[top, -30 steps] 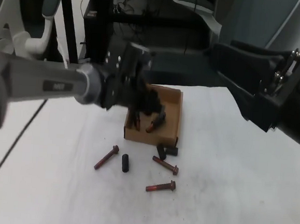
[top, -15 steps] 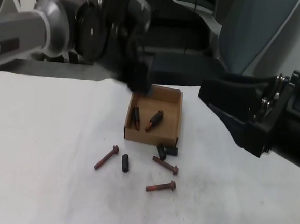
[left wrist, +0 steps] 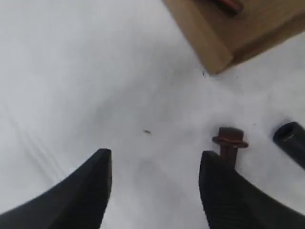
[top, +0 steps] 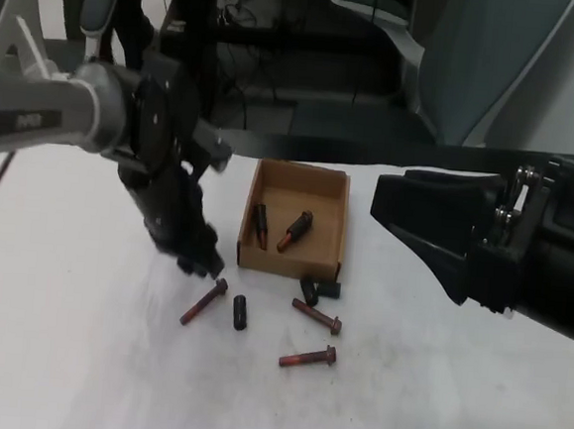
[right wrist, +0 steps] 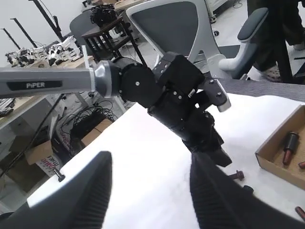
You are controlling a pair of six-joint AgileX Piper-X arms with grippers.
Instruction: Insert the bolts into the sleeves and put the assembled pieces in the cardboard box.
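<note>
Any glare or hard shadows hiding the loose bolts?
High view: even light, no glare on the bench; faint shadows only under the three loose bolts. Left wrist view: a finger of the left tool covers the nearest bolt's shank, head clear. Right wrist view: the right tool is a dark silhouette against a bright room.

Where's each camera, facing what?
High view: behind the robot, facing forward-down over the cardboard box; left arm and right arm show.
Left wrist view: on that wrist, down at a bolt; left end effector shows.
Right wrist view: on that wrist, facing the left arm; right end effector shows.
All three share the cardboard box.
</note>
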